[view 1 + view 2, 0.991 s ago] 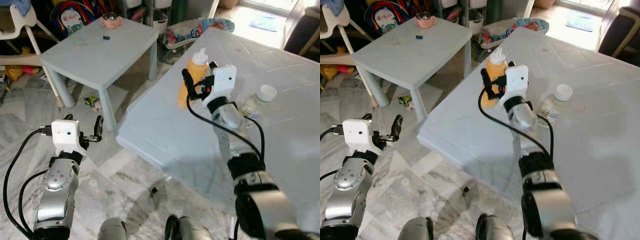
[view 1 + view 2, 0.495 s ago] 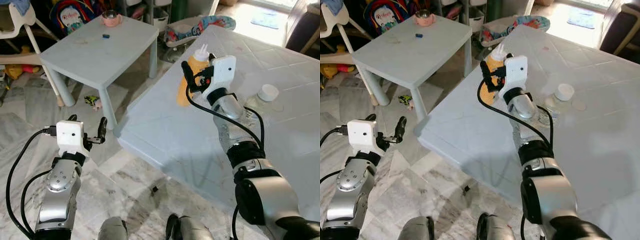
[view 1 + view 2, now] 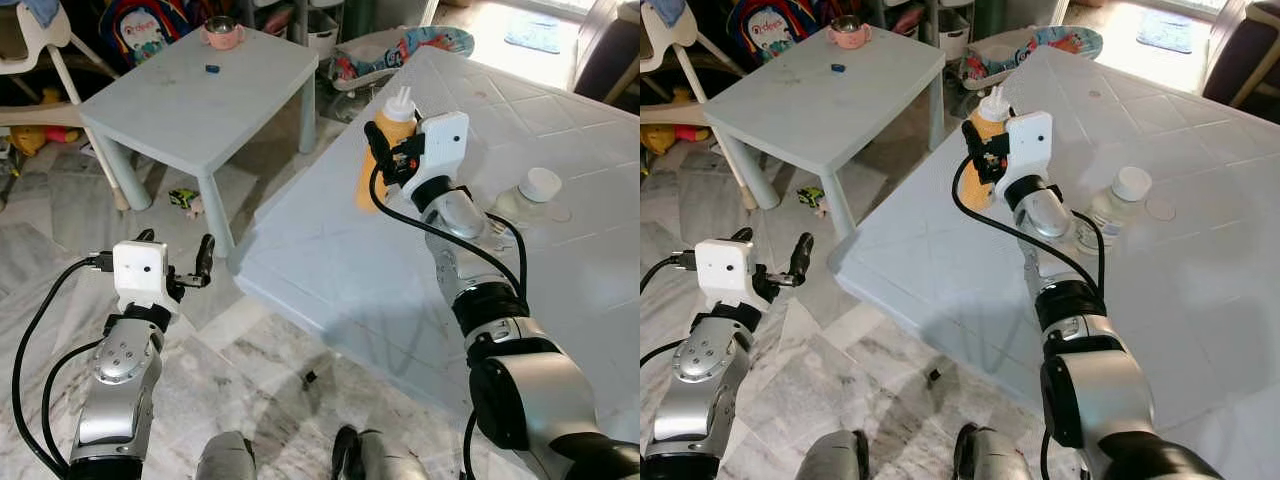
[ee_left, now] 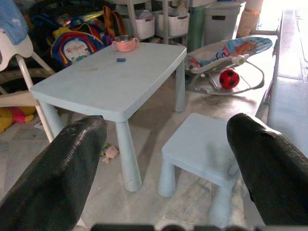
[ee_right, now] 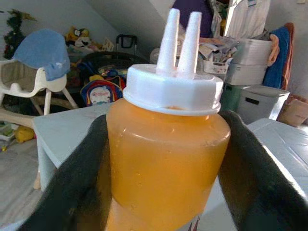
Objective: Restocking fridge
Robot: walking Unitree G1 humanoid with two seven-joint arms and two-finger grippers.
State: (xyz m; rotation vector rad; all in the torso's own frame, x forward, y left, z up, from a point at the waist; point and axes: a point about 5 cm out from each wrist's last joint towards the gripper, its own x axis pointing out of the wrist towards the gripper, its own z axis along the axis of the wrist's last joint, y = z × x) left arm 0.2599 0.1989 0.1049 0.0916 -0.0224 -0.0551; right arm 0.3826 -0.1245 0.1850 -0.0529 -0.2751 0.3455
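One orange sauce bottle [image 3: 385, 150] stands near the worktop's [image 3: 330, 270] edge, the right pincer [image 5: 163, 159] pinching its body just under the white twin-spout cap [image 5: 174, 84]. It looks full, fairly heavy, squeezable plastic, so mid-body is likely the safest hold. One white-capped jar [image 3: 527, 195] stands nearby. The left pincer [image 4: 168, 168] hangs spread.

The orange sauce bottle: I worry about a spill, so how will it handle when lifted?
The orange sauce bottle looks nearly full, so probably heavy for its size. Its smooth, likely soft plastic sides may give or slip between the right pincer fingers. Tall and narrow, it could tip if nudged.
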